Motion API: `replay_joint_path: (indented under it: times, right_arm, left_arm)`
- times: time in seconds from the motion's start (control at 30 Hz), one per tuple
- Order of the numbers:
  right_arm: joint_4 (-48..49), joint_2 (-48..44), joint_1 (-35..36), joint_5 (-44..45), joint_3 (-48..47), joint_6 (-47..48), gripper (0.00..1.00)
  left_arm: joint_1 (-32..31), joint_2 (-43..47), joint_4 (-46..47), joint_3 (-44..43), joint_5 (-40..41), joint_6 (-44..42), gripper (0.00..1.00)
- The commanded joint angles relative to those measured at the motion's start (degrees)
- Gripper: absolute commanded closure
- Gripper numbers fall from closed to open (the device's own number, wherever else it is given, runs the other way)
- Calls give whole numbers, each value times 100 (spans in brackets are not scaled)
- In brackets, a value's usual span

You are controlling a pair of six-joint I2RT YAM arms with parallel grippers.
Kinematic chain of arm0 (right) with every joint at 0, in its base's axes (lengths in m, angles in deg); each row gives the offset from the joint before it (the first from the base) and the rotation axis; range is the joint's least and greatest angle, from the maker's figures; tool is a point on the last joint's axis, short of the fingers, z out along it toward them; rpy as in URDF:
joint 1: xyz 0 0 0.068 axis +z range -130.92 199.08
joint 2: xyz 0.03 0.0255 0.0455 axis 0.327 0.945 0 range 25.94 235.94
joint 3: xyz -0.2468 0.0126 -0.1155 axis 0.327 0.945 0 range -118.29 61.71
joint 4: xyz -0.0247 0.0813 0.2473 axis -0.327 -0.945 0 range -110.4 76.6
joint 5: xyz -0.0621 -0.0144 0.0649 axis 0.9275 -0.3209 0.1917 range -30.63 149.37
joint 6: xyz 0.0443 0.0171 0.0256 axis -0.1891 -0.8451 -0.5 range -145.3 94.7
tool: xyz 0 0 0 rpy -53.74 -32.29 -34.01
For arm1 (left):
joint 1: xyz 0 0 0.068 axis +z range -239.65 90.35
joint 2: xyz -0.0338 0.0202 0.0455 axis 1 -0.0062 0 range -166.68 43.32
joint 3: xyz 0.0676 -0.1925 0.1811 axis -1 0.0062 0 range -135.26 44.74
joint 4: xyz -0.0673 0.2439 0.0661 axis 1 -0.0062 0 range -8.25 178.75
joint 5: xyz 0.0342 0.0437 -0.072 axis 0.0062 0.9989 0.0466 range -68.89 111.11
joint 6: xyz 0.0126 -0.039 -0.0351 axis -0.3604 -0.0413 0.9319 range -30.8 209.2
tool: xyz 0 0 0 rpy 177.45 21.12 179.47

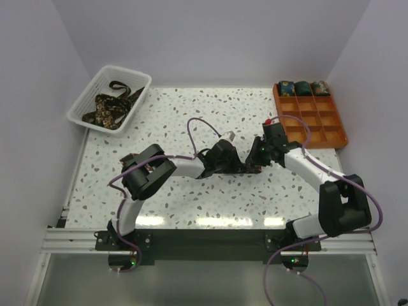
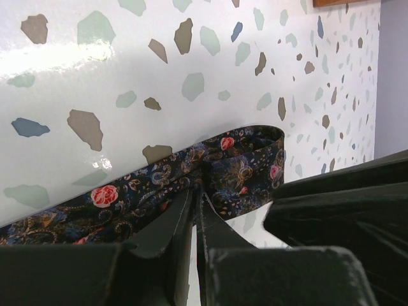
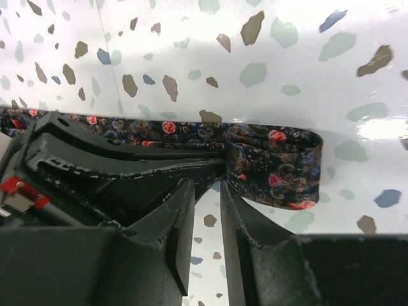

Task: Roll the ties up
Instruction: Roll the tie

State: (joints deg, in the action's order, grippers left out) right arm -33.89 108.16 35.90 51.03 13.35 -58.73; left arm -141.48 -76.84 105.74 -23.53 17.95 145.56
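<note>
The speckled worktop carries a white basket at its far left with loose ties heaped inside. At the far right is an orange tray with three rolled ties in its farthest row. Between them, near the middle, one floral tie lies flat in a strip, its right end doubled back into a small loop. Both my arms meet over it. My left end effector is drawn to a thin slit and appears to pinch the tie's near edge just left of the loop. My right end effector stands narrowly parted, its tips at the fabric's edge beside the fold, gripping nothing that I can make out. I judge the roll is only being started. Next, the right must close on the fold and turn it over along the strip while the left keeps the cloth flat.
</note>
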Motion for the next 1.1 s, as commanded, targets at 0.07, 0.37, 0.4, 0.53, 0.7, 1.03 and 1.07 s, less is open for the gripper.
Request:
replay_joint_path:
  times: [0.07,0.37,0.4,0.53,0.7,1.03,1.07]
  right_arm:
    - [-587,-382,-161,799,-429,381,54]
    - [298,-338,-917,-413,528,469,37]
    - [387,-355,-961,-484,660,460,38]
    - [862,-355,-1233,-871,985,443,39]
    - [1389,-224,-1409,-1337,1293,399,41]
    - [1785,75,-1506,-1618,1461,451,52]
    - [1803,93,-1506,-1627,1478,460,54]
  left_arm:
    - [-37,80,-21,-81,44,-134,88]
    - [-37,80,-12,-108,43,-134,88]
    - [-37,80,-12,-116,52,-134,88]
    - [-37,72,-12,-116,35,-116,88]
    - [-37,72,-12,-125,43,-134,88]
    - [-37,45,-29,-151,8,-134,88]
    - [-37,45,-29,-152,8,-134,88]
